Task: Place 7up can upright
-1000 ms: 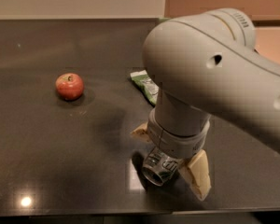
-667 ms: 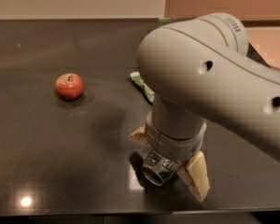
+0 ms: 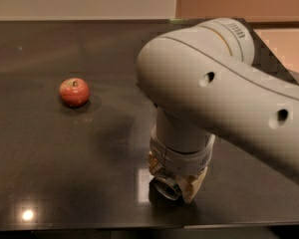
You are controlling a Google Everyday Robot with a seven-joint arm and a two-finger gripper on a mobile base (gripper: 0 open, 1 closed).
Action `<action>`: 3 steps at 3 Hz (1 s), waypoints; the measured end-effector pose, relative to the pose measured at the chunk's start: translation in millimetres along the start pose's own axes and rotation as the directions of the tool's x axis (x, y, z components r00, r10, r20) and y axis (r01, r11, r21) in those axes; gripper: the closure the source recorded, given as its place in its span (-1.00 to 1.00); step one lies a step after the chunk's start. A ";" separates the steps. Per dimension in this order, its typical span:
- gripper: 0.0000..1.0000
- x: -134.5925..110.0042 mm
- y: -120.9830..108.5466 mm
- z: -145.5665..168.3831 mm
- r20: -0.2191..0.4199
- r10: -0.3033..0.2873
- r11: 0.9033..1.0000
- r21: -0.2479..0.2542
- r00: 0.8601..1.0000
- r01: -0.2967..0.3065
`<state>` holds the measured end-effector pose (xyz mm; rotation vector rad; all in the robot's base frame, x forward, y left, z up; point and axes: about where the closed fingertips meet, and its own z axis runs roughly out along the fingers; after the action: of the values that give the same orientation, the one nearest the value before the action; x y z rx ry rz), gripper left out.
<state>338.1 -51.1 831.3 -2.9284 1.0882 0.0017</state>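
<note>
My gripper points down at the dark table near its front edge, under my big white arm. Its tan fingers sit on either side of the 7up can, and the gripper is closing on it. Only the can's shiny round metal end shows, facing the camera, so the can is tipped over rather than upright. It is low, at or just above the tabletop. The rest of the can is hidden by the wrist.
A red apple sits on the table at the left, well away from the gripper. The table's front edge runs just below the gripper. A wall and an orange surface lie beyond the table's far edge.
My arm has swung left and nearer the camera, now hiding the green bag seen behind it earlier. The fingers look closer together around the can. The apple has not moved.
</note>
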 end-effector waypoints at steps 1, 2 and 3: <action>0.43 2.7 -3.1 -6.3 0.025 0.013 1.000 -0.001 1.000 -0.013; 0.90 3.6 -13.8 -37.8 0.098 0.056 0.998 0.031 0.994 -0.059; 1.00 5.8 -24.0 -66.0 0.192 0.112 0.990 0.063 0.975 -0.126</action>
<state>357.9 -37.8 897.6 -2.7259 1.2030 0.2290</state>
